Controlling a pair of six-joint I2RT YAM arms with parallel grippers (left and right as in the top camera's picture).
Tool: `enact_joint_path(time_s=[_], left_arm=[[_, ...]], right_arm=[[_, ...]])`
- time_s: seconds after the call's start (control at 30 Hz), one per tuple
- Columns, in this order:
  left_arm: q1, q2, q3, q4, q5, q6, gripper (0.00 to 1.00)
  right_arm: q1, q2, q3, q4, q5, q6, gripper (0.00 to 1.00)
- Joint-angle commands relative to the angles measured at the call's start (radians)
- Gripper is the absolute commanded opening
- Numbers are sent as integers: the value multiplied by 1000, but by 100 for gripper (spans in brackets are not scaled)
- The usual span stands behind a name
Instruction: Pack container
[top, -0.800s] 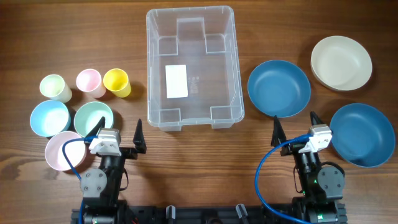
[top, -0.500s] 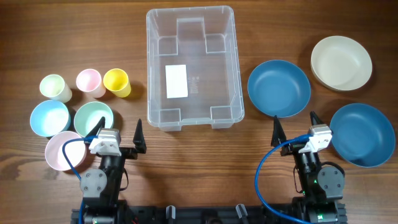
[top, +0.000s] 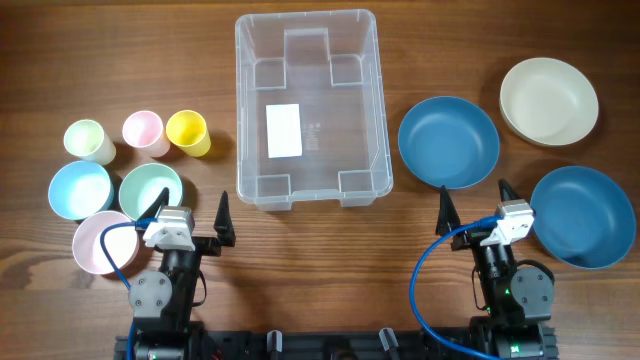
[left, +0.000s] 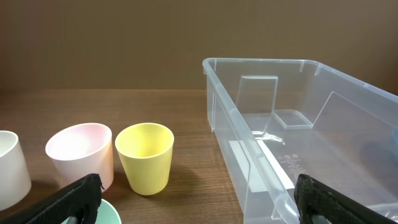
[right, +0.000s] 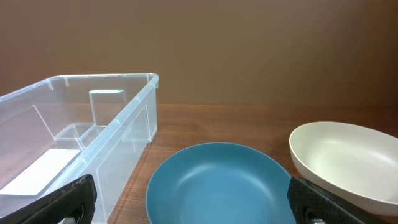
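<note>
Two grippers wide open beside a large rectangular clear plastic container (top: 330, 120) on a wooden table (top: 420, 40)
The left gripper (top: 190, 210) and the right gripper (top: 474, 202) sit at the near edge, jaws spread far apart, grasping nothing. The container stands mid-table, beyond and between them, its white label (top: 284, 130) on its base. To its left are a yellow plastic cup (top: 187, 132) and a pink cup (top: 143, 131); to its right a dark blue bowl (top: 449, 141) and a cream bowl (top: 549, 101)
</note>
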Motion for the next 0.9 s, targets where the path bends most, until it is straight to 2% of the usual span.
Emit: enact_joint_path(time_s=[0.0, 0.73, 0.83, 0.87], left_arm=[[-5, -6, -6, -2, 19, -6, 100], [-5, -6, -6, -2, 19, -6, 100], [-5, -6, -6, 0, 19, -6, 100], [-5, -6, -6, 3, 19, -30, 100]], right_arm=[[2, 2, -1, 3, 20, -8, 100], [2, 2, -1, 8, 13, -6, 100], [2, 2, -1, 17, -6, 60, 100], [2, 2, -1, 15, -20, 146, 100]])
